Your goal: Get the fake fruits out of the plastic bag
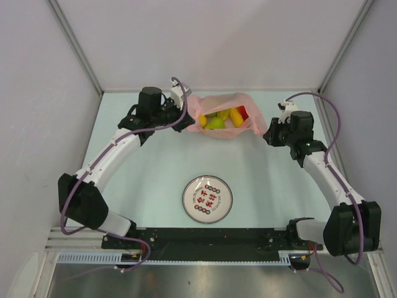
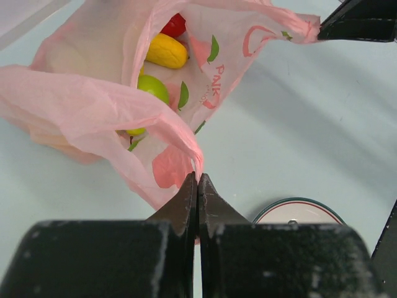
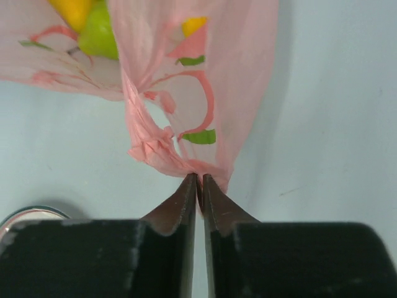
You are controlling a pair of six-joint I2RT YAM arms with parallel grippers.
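Observation:
The pink plastic bag point(image 1: 224, 115) lies at the far middle of the table, its mouth stretched open between my two grippers. Inside show fake fruits point(image 1: 217, 120): a yellow mango point(image 2: 166, 51), a green apple point(image 2: 153, 87) and a red piece point(image 2: 174, 25). My left gripper point(image 1: 188, 118) is shut on the bag's left rim, a thin fold of plastic pinched at its tips point(image 2: 197, 180). On the right rim, my right gripper point(image 1: 265, 131) pinches a bunched fold of the bag point(image 3: 186, 81) at its tips point(image 3: 199, 180), jaws almost touching. A green fruit point(image 3: 99, 34) shows through the film.
A round white plate point(image 1: 208, 198) with red lettering sits on the table between the arms, nearer the bases. Its rim shows in the left wrist view point(image 2: 298, 211) and the right wrist view point(image 3: 25, 217). Walls enclose the table on three sides.

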